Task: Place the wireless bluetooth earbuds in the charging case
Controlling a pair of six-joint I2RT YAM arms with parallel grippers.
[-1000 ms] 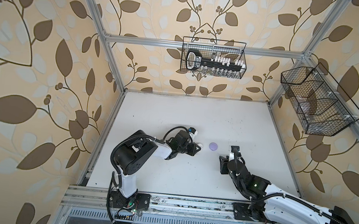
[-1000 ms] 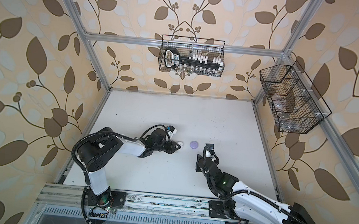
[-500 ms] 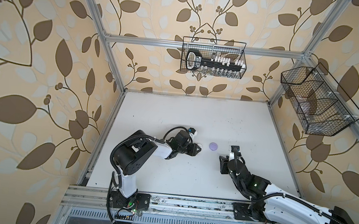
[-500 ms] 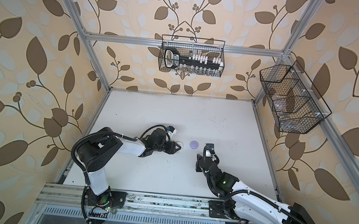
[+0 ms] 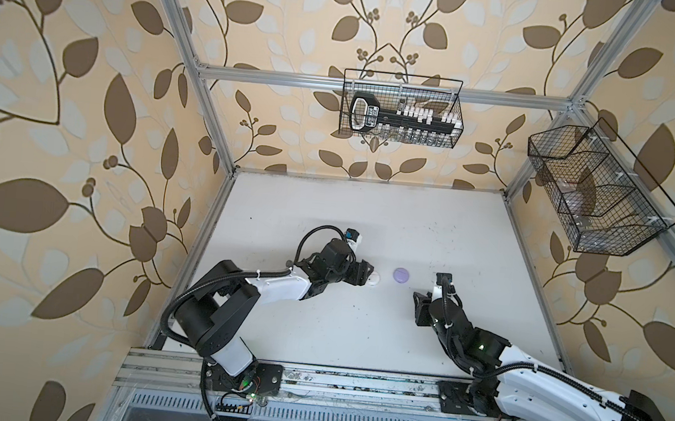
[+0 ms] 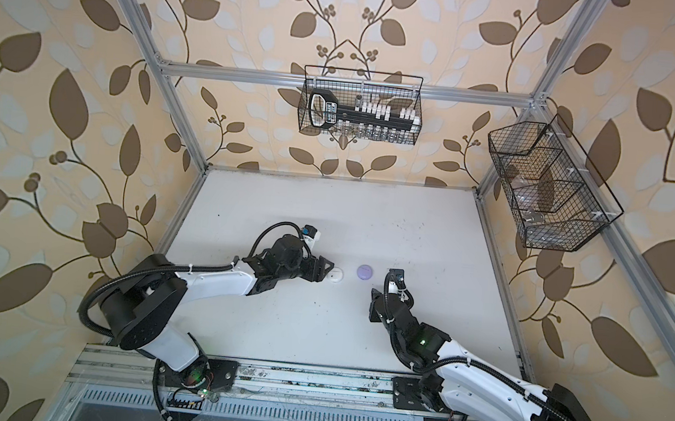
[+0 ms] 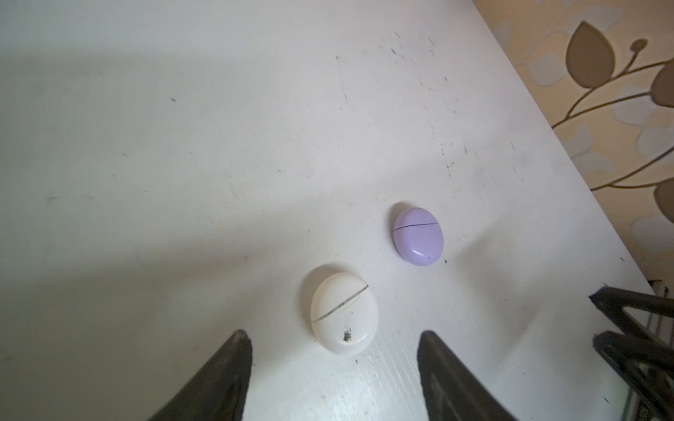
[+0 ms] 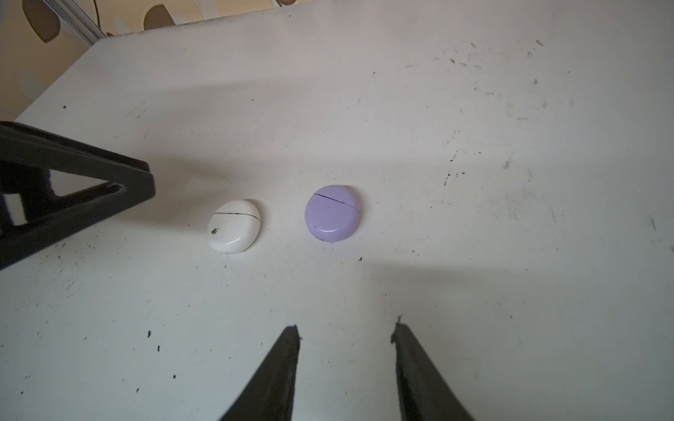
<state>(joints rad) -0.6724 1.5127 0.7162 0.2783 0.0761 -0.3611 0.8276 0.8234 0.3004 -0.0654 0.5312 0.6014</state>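
1. White round plastic charging case (image 5: 374, 279), lid shut, lies on the white worktop (image 5: 347, 220), a bit below and right of frame centre in both top views.
2. Lavender round plastic charging case (image 5: 401, 275), lid shut, sits near the white one on its right. The two do not touch.
3. Left hand (image 7: 333, 335): fingers spread wide, holding nothing. The white case is just in front of the tips, untouched.
4. Right hand (image 8: 345, 328): fingers partly apart, holding nothing. It sits lower right of the lavender case in both top views, clear of it.
5. Wireless bluetooth earbuds: hidden, cannot tell where.
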